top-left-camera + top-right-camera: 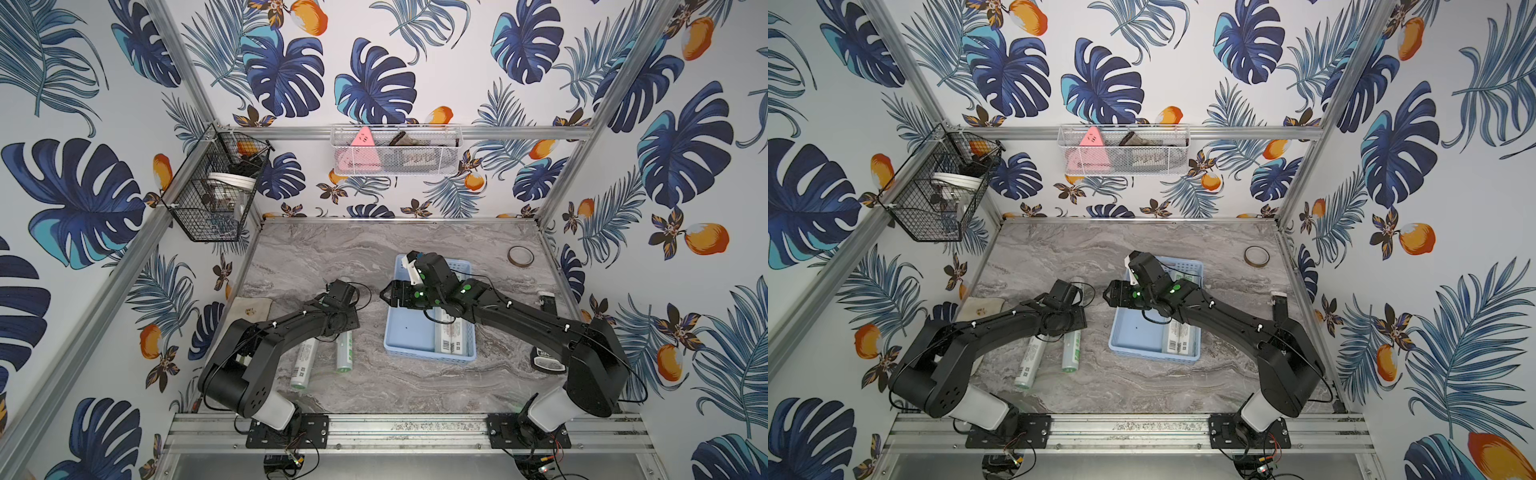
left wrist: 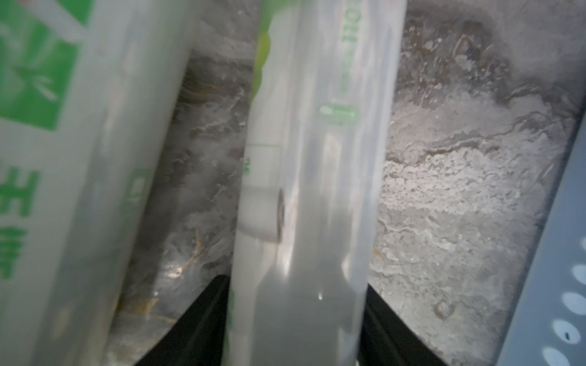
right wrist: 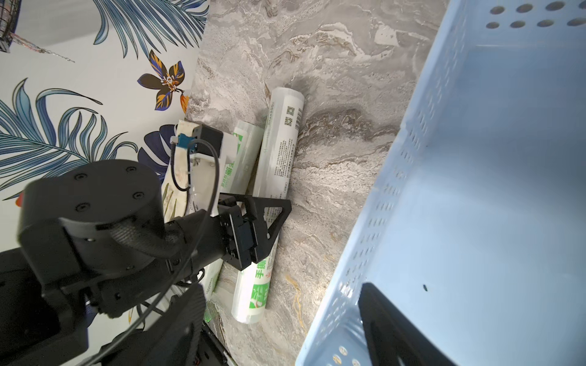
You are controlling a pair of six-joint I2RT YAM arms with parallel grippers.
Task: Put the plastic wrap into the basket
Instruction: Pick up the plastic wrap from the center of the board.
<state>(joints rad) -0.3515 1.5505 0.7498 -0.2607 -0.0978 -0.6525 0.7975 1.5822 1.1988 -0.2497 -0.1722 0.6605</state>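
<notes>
Two rolls of plastic wrap lie side by side on the marble table, left of the basket. My left gripper [image 2: 298, 317] is part open around the roll nearer the basket [image 1: 344, 351] [image 3: 279, 158], its black fingers [image 3: 276, 215] on both sides of it. The other roll [image 1: 304, 361] rests beside it. The light-blue basket [image 1: 409, 332] [image 3: 475, 158] holds more wrap [image 1: 451, 336] along its right side, partly hidden by my right arm. My right gripper [image 1: 388, 296] [image 3: 282, 286] hangs open and empty above the basket's left wall.
A tape ring [image 1: 520, 256] lies at the back right of the table. A beige cloth [image 1: 251, 309] sits by the left wall and a black device [image 1: 546, 361] by the right wall. A black wire basket [image 1: 212, 191] and a white mesh basket [image 1: 395, 151] hang on the frame.
</notes>
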